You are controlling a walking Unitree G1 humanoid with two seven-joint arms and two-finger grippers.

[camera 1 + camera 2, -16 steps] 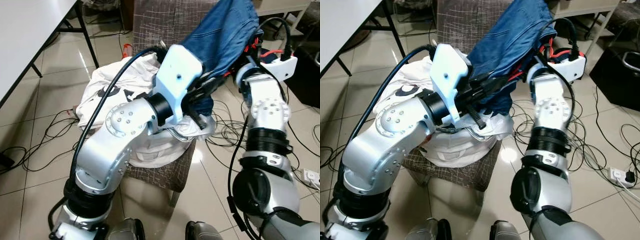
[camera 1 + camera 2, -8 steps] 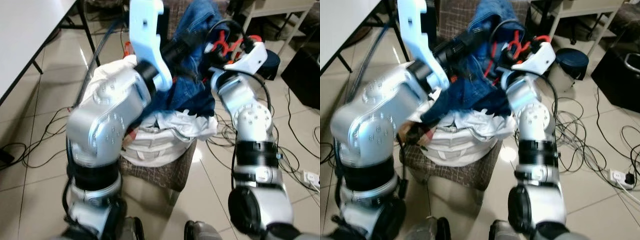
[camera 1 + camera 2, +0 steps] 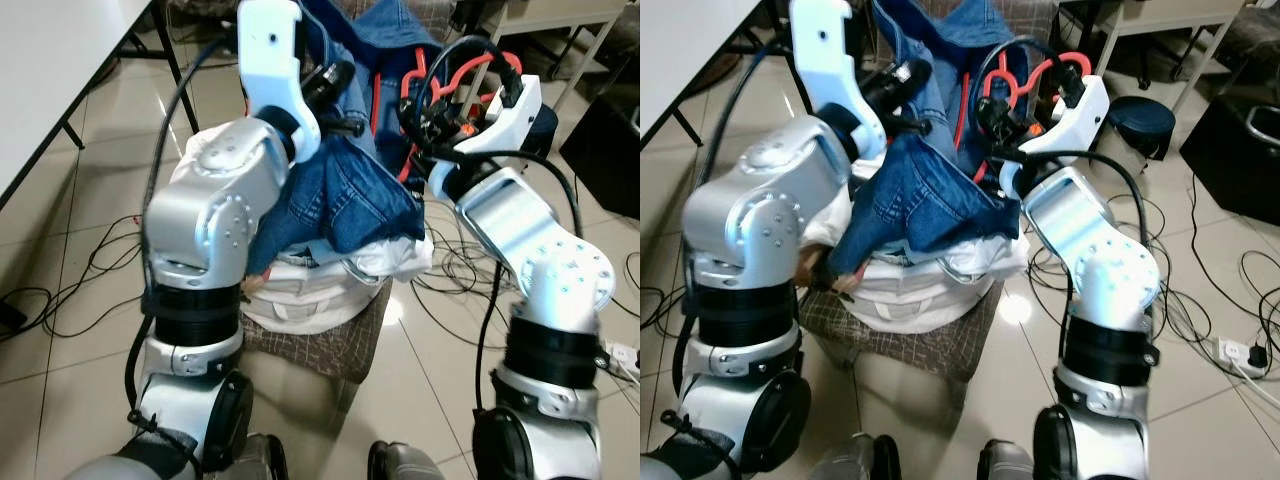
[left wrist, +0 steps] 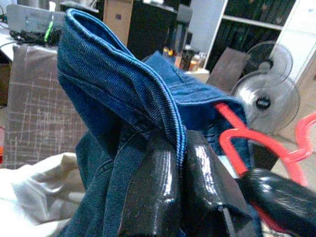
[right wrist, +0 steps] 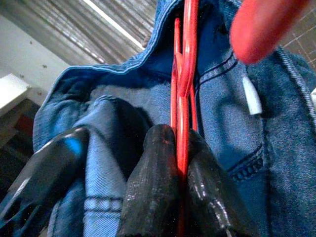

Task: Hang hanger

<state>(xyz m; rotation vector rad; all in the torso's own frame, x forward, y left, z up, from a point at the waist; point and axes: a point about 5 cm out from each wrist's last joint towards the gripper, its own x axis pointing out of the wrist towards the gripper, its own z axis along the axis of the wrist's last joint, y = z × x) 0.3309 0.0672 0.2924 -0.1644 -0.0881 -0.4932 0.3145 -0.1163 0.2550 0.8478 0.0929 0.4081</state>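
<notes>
Both arms have moved mostly level: left hand [image 4: 180, 197] pinches the jeans [image 3: 340, 190] hem, right hand [image 5: 180, 197] clamps the red hanger [image 5: 182, 74].

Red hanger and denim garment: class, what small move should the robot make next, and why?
Probably ease the red hanger deeper into the denim garment. The right gripper is shut on the hanger at the garment's opening, while the left gripper pinches the denim edge, holding it up.

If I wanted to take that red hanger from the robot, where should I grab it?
Probably the curved hook of the red hanger, reached from above. It stands free beside the denim garment, while the right gripper pinches the thin bars lower down, inside the cloth.
</notes>
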